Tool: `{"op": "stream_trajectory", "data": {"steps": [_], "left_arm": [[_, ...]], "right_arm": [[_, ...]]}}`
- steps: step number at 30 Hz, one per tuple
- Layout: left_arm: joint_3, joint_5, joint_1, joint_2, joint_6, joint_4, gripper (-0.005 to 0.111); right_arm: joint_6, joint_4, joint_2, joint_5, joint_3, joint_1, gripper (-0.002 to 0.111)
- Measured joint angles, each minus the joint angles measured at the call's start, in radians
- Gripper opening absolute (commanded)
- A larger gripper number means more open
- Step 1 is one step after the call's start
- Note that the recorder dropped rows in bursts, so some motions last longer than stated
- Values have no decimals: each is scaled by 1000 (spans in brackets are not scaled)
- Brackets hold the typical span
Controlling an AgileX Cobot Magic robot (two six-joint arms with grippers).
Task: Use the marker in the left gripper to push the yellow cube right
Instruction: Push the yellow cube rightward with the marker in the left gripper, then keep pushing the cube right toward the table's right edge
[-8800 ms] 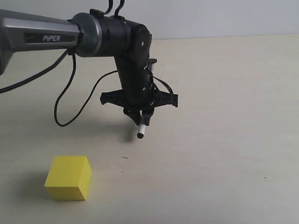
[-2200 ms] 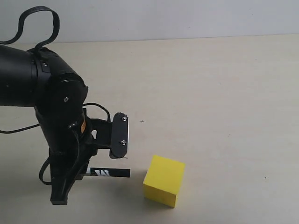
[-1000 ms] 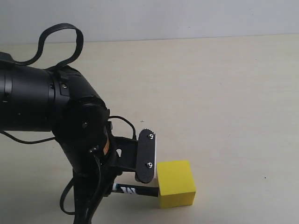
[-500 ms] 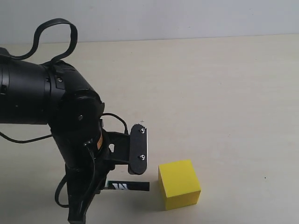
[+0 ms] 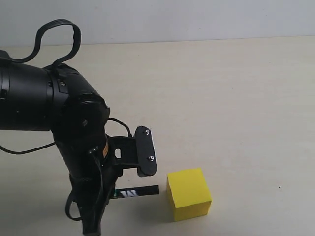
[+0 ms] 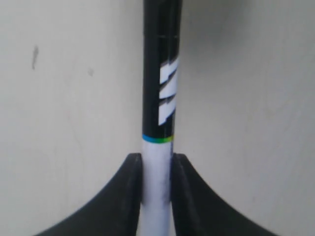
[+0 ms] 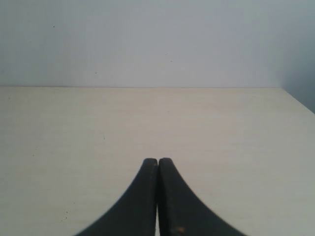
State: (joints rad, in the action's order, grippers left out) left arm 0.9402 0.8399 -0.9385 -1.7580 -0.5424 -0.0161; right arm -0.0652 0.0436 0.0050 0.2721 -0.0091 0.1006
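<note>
The yellow cube point(image 5: 189, 193) rests on the beige table near the front, right of the arm. The marker point(image 5: 137, 191) lies nearly level just above the table, its black printed end pointing at the cube's left face with a small gap between them. My left gripper point(image 5: 112, 192) is shut on the marker's white barrel, and its screwed jaw plate point(image 5: 146, 157) stands above the marker. The left wrist view shows the marker point(image 6: 160, 98) running out from between the shut fingers point(image 6: 132, 189); the cube is out of that view. My right gripper point(image 7: 157, 161) is shut on nothing.
The bulky black left arm point(image 5: 49, 110) and its looping cable point(image 5: 56, 29) fill the left of the exterior view. Bare table point(image 5: 236, 108) stretches right of and behind the cube to a pale wall point(image 5: 197, 19).
Over the whole span the cube went from front left to right of centre. One second ago the marker tip was already a small gap away from it; the tip has since risen slightly.
</note>
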Motion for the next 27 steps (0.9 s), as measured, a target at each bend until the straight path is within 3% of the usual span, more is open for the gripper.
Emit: {"op": "stream_trajectory", "data": {"steps": [3, 5, 8, 13, 18, 20, 27], "left_arm": [[47, -130, -43, -16, 0, 48, 0], [91, -141, -62, -33, 0, 55, 0], [145, -94, -66, -50, 16, 48, 0], [147, 96, -21, -52, 79, 16, 0], [123, 120, -116, -56, 83, 63, 0], [123, 101, -149, -60, 90, 85, 0], [204, -34, -155, -126, 95, 83, 0]], "right_arm": [[0, 0, 0, 0, 0, 0, 0], [0, 0, 0, 0, 0, 0, 0], [0, 0, 0, 0, 0, 0, 0], [0, 0, 0, 0, 0, 0, 0], [0, 0, 0, 0, 0, 0, 0], [0, 0, 0, 0, 0, 0, 0], [0, 0, 0, 0, 0, 0, 0]]}}
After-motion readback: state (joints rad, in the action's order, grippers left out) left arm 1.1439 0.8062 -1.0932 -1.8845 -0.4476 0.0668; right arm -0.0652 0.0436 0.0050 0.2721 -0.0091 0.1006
